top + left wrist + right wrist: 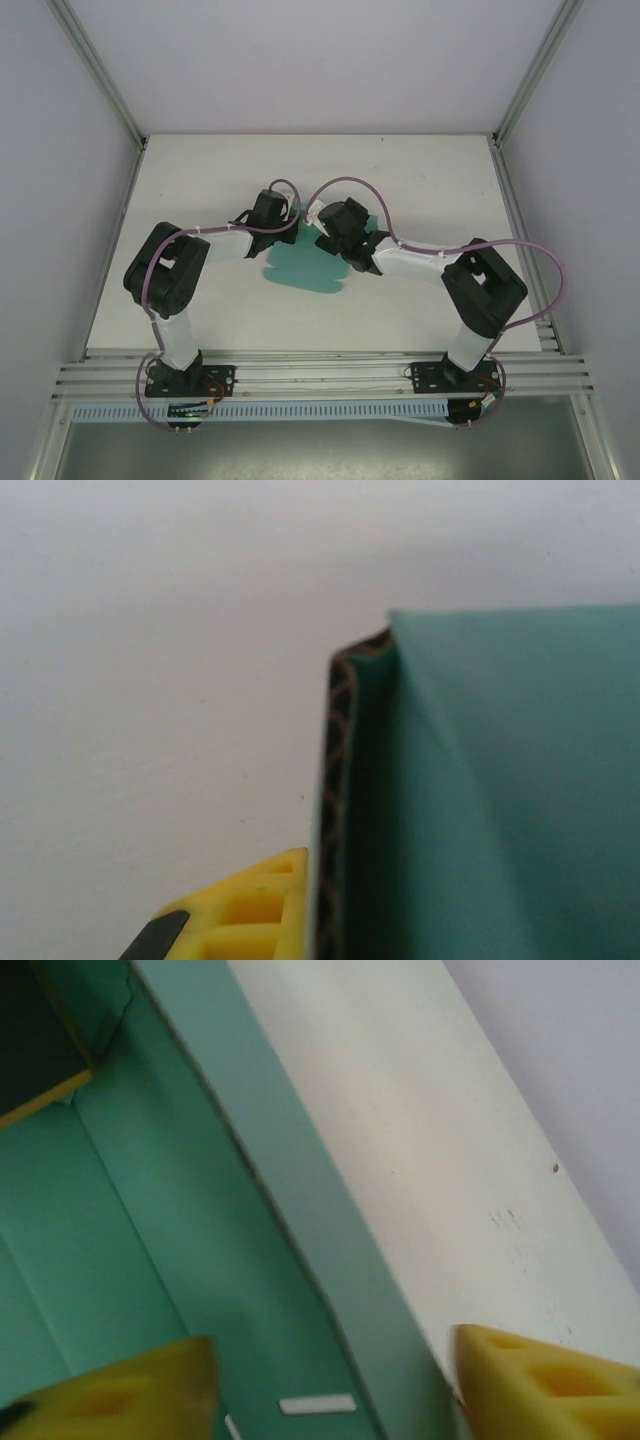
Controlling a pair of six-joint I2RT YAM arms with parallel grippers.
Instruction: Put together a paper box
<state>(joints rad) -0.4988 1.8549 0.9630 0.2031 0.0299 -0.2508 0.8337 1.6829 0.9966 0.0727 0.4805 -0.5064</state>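
Holding: left gripper (pixel 283 225) is pressed together on an upright wall of the paper box (pixel 305 268), judging by its one yellow finger (pixel 250 910) tight against the corrugated edge (pixel 335 780); the partner finger is hidden behind the teal panel.
Free hand: right gripper (pixel 335 1380) is spread wide astride another raised wall (pixel 290 1190), one finger over the box floor and one over the table (pixel 200 180).
Box: mid-table between the two wrists, partly folded, with its near flaps lying flat.
Step, as I judge: standing this wall up and locking it.
Doing it well: use the left pinch as an anchor, bring the right fingers down square to the wall, close gently, and fold along the score.
Risk: sideways pull could crease the board or drag the sheet.
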